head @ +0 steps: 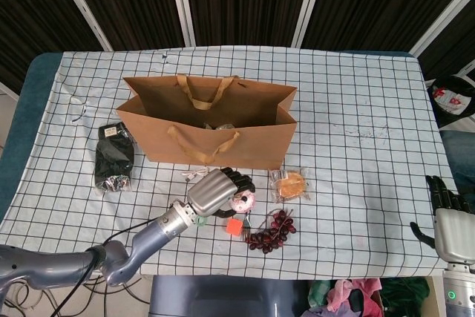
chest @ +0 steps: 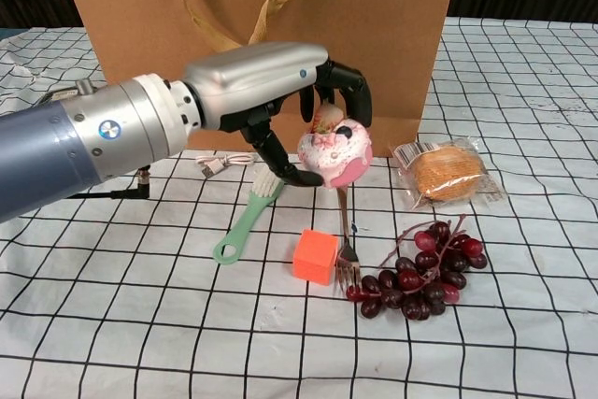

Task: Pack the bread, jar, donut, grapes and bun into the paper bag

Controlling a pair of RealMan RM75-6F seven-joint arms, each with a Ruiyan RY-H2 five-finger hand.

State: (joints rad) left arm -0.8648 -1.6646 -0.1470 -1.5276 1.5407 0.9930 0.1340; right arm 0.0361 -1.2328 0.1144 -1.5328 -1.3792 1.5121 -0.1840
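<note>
My left hand [head: 217,191] [chest: 280,105] grips the pink frosted donut [chest: 334,152] [head: 241,201] and holds it in the air in front of the brown paper bag [head: 215,133] [chest: 374,35]. The bag stands open with something dark inside. A wrapped bun [head: 290,184] [chest: 448,172] lies right of the donut. Dark red grapes [head: 272,231] [chest: 420,268] lie near the front edge. A dark wrapped item [head: 113,158] [chest: 56,123] lies left of the bag. My right hand [head: 447,217] hangs off the table's right side, fingers spread, holding nothing.
An orange cube [chest: 315,256] [head: 234,226], a fork [chest: 346,249] and a green-handled brush [chest: 245,223] lie under the raised donut. A white cable [chest: 220,163] lies by the bag's foot. The checked cloth [head: 371,131] covers the table.
</note>
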